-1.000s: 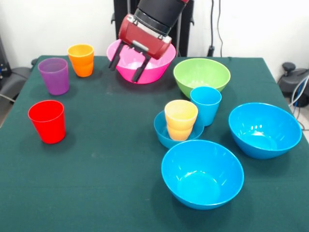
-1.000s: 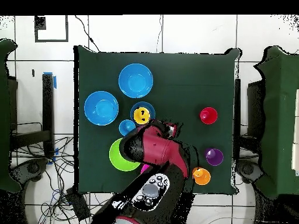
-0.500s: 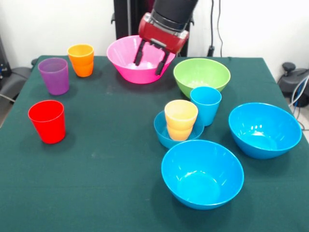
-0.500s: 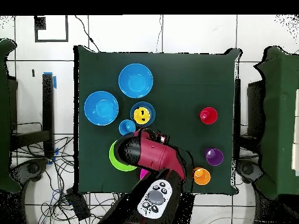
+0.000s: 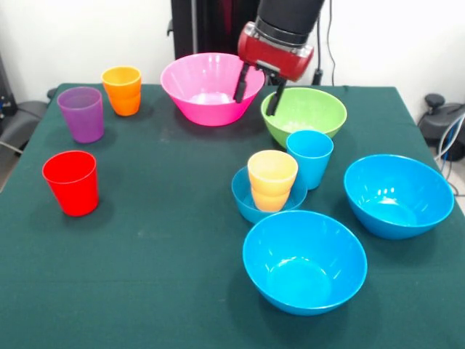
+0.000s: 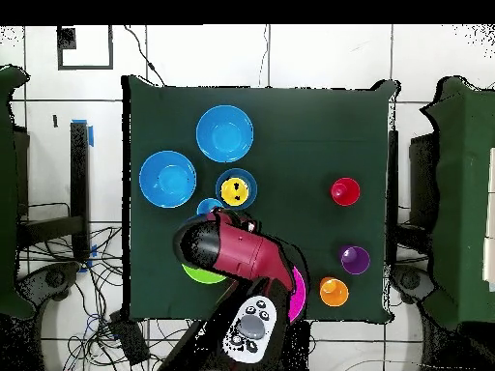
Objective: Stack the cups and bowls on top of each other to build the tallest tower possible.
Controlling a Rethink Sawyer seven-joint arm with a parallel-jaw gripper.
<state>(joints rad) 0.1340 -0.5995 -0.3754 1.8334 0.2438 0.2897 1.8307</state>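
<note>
One yellow-orange cup [image 5: 272, 179] stands upright inside the small blue bowl [image 5: 244, 198], just right of the table's middle in the front view; that pair is all there is of the tower [image 5: 267, 189]. Touching or just beside it at its 2 o'clock stands the light blue cup [image 5: 310, 157]. At 5 o'clock from the small bowl sits a large blue bowl [image 5: 304, 260], and at 3 o'clock a second large blue bowl [image 5: 398, 195]. At 1 o'clock, behind the light blue cup, is the green bowl [image 5: 304, 115], with the pink bowl [image 5: 211, 88] at 11 o'clock.

Far off toward 9 o'clock stands the red cup [image 5: 71, 182], with the purple cup [image 5: 81, 113] and the orange cup [image 5: 122, 90] beyond it toward 10 o'clock, all upright and apart from one another on the green table [image 5: 152, 240].

Above the gap between the pink and green bowls hangs the gripper [image 5: 256, 94], its two dark fingers [image 5: 240, 86] spread and empty, one over the pink bowl's rim, the other at the green bowl's rim. From overhead the red arm [image 6: 237, 253] covers most of both bowls.
</note>
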